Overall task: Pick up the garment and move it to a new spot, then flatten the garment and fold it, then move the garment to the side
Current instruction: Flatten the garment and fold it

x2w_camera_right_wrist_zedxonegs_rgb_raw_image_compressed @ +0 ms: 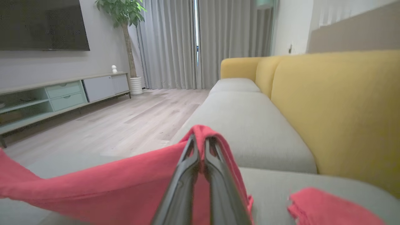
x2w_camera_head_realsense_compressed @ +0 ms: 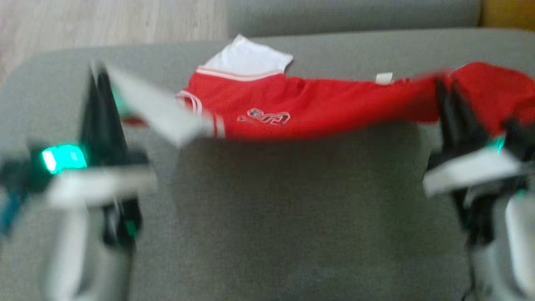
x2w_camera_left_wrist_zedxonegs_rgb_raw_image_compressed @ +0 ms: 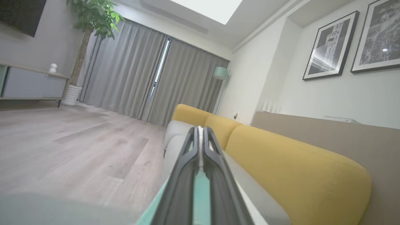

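While one red garment (x2w_camera_head_realsense_compressed: 317,108) with white trim is held stretched above the grey sofa seat (x2w_camera_head_realsense_compressed: 292,209), it is gripped by two grippers. White cloth is pinched by the left gripper (x2w_camera_head_realsense_compressed: 98,79), and red cloth by the right gripper (x2w_camera_head_realsense_compressed: 445,92). Both pairs of fingers are pressed together on fabric. Two framed pictures (x2w_camera_left_wrist_zedxonegs_rgb_raw_image_compressed: 331,47) are seen on the wall.

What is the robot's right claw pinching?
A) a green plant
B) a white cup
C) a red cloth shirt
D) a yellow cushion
C: in the right wrist view the right claw is shut on a fold of the red cloth shirt, which drapes over its tips.
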